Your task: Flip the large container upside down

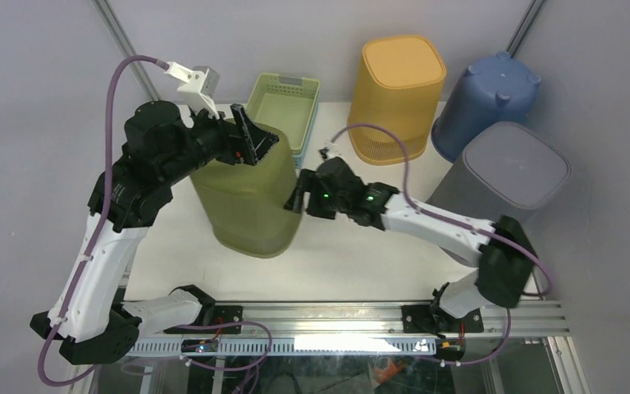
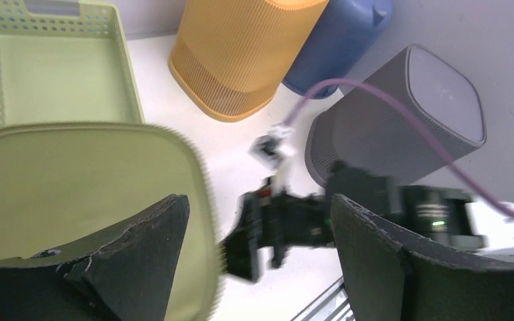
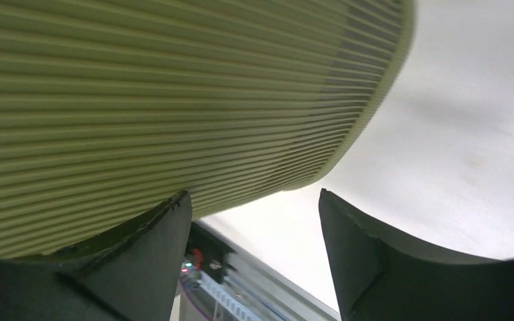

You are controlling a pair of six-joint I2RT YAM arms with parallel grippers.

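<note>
The large container [image 1: 246, 205] is an olive-green ribbed bin standing mid-table with a closed flat face [image 2: 73, 180] turned up. My left gripper [image 1: 250, 139] hovers open over its far top edge. In the left wrist view the left gripper [image 2: 258, 200] has one finger above the flat face and the other out past the rim. My right gripper [image 1: 299, 193] is open at the bin's right side. In the right wrist view the right gripper [image 3: 254, 195] has one finger against the ribbed wall [image 3: 174, 87] and the other in free air. Neither gripper holds anything.
A pale green perforated basket [image 1: 283, 107] sits behind the bin. An orange bin [image 1: 398, 94], a blue bin [image 1: 484, 94] and a grey bin [image 1: 500, 168] stand upturned at the back right. An aluminium rail [image 1: 336, 316] runs along the near edge.
</note>
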